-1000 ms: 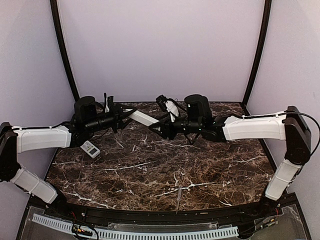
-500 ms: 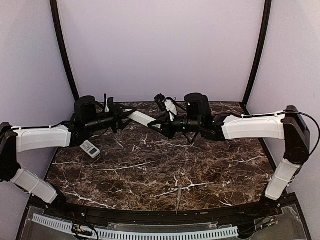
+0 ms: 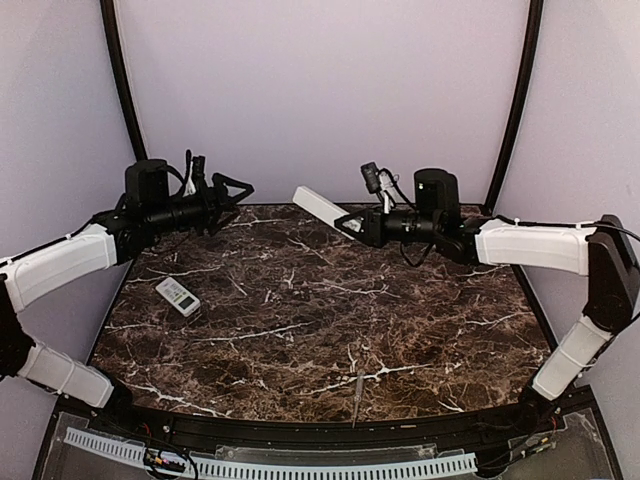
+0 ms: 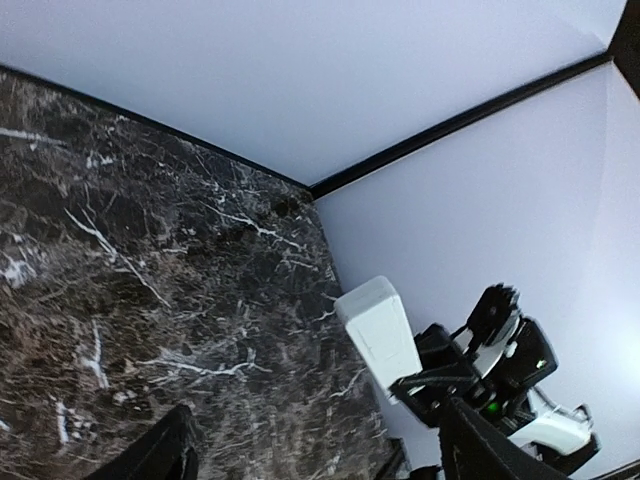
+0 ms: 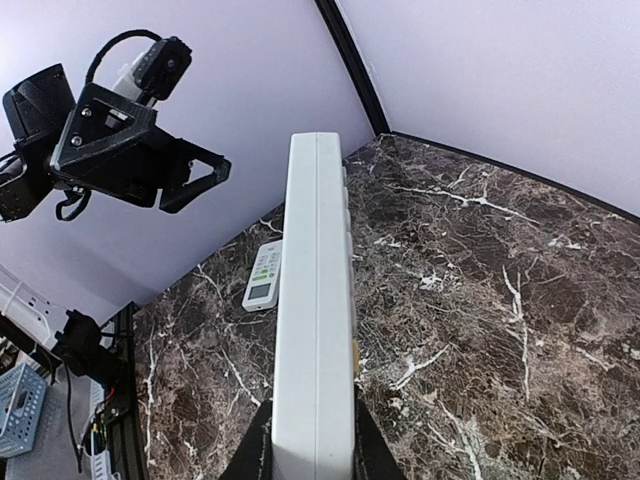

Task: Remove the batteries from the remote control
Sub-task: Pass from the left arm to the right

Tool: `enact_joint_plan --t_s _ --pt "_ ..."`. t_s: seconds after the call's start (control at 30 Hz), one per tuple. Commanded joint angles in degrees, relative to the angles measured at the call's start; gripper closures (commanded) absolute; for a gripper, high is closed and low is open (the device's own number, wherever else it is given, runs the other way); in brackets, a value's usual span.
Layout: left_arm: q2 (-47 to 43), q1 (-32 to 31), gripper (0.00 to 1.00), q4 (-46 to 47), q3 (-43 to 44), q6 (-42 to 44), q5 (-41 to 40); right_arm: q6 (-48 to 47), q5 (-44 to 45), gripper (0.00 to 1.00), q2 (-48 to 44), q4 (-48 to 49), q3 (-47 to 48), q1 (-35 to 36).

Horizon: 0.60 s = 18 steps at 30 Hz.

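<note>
With right jaws pinched nearly shut on one end of the white remote (image 3: 322, 208), aloft at upper centre above the bench (image 3: 330, 340), and left jaws gaping empty at upper left, steady that grip and turn the battery side leftward, batteries unseen, likely still inside.

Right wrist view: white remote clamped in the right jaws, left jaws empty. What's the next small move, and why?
Probably ease the left gripper in toward the free end of the remote. The right gripper holds it raised above the table, its jaws shut on one end, while the left jaws stand open, empty and clear of it.
</note>
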Motion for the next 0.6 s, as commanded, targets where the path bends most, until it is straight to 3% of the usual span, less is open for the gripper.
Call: enact_joint_plan --t_s 0.0,0.1,0.2,0.3,0.57 --pt "-4.57 0.02 0.16 -18.02 6.88 24.86 -2.86 5.11 -7.96 1.0 -4.62 -1.86 0.36 -2.98" --pt "-5.01 -0.03 0.16 -16.69 6.81 38.67 5.56 5.3 -12.15 1.0 -5.95 -8.3 2.01 -4.41" --pt "-2.51 -0.8 0.16 -16.63 7.76 45.12 14.26 3.96 -15.38 1.0 -6.31 -16.11 5.16 -4.46" --pt "-0.06 -3.54 0.16 -19.93 9.74 51.52 13.26 5.55 -19.24 1.0 -6.64 -18.84 5.86 -4.46" --pt "2.28 -6.42 0.14 -13.79 7.44 46.56 20.34 5.81 -21.21 1.0 -5.09 -20.01 6.32 -0.26"
